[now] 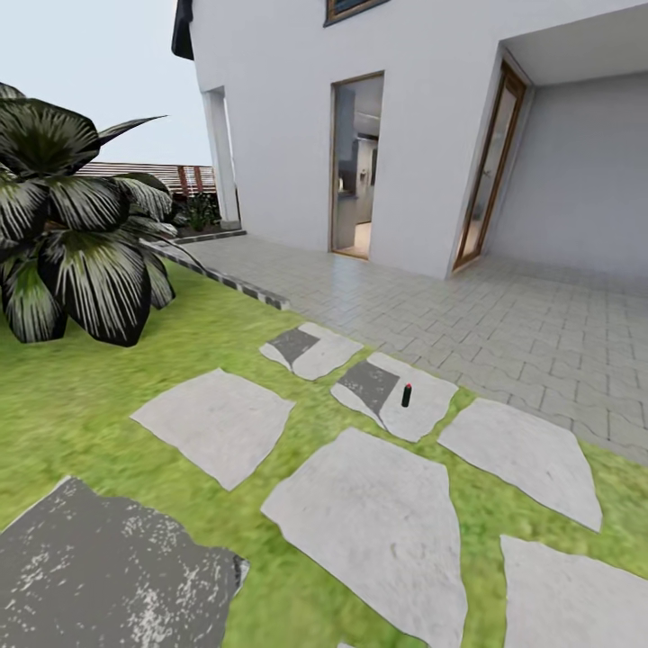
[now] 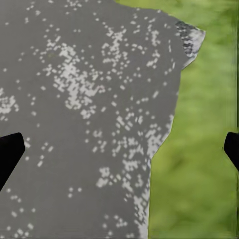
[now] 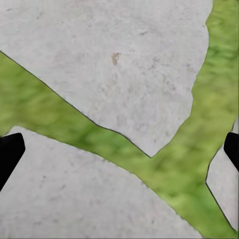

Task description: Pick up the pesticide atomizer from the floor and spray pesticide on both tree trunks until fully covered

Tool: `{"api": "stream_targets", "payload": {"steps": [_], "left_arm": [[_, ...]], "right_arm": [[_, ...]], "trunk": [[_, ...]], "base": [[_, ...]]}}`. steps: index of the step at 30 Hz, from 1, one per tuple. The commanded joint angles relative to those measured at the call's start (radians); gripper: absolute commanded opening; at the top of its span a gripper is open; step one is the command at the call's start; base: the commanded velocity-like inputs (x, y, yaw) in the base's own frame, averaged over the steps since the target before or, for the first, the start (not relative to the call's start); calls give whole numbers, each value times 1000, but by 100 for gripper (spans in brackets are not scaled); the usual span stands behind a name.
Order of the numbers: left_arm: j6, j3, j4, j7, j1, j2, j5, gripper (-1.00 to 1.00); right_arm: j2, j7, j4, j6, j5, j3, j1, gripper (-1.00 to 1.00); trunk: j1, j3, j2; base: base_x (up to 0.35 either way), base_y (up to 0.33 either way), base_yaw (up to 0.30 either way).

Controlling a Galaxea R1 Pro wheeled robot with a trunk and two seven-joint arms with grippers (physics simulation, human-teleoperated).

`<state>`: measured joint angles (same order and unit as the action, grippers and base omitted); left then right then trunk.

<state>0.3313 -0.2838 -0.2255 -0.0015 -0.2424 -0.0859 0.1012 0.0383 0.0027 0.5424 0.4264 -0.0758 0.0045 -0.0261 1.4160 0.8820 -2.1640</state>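
Pesticide atomizer: small dark item with a red top, upright on a stepping stone, 4 o'clock from view centre.
Palm-like plant: 10 o'clock, on lawn.
Left fingers: spread apart, empty, above dark stone.
Right fingers: spread apart, empty, above pale stones.

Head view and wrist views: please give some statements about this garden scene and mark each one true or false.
1. A small dark object with a red top stands on a stepping stone. True.
2. The striped-leaf plant grows on the paved terrace. False: it grows on the lawn.
3. The left gripper holds a bottle. False: its fingers are spread, with nothing between them.
4. The right gripper hangs open over stones and grass. True.
5. The house doorway is blocked by a fence. False: it stands open.
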Motion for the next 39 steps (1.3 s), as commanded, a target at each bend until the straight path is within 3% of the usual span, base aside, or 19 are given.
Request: {"api": "stream_targets", "payload": {"steps": [1,39], "left_arm": [[0,0,0,0,0,0,0,100],[0,0,0,0,0,0,0,100]], "right_arm": [[0,0,0,0,0,0,0,100],[-1,0,1,0,1,-1,0,100]], "trunk": [[0,0,0],[0,0,0]], "base": [[308,-131,0],[286,-155,0]]}}
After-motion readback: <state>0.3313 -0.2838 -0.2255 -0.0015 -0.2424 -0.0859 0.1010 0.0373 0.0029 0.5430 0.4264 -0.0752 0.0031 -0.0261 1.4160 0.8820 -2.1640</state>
